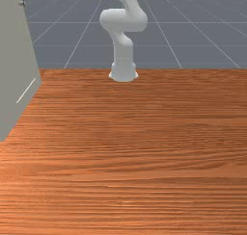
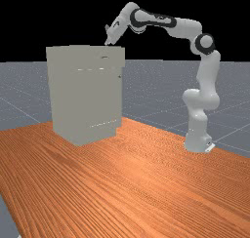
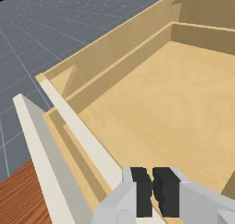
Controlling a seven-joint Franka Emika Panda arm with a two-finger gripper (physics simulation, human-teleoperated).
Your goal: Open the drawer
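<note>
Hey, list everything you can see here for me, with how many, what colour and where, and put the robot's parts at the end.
table: one, orange-brown wood, under the cabinet
cabinet: one, grey, far view's left
drawer: one, light wood inside, top of the cabinet, partly out
drawer front: one, off-white, standing out from the cabinet
small fitting: at least one, dark, cabinet's edge at the far view's right
floor: one, grey with pale lines, beyond the table
arm: one, white and grey, reaching to the cabinet
jaws: one pair, dark-padded, close together over the cabinet's top
</note>
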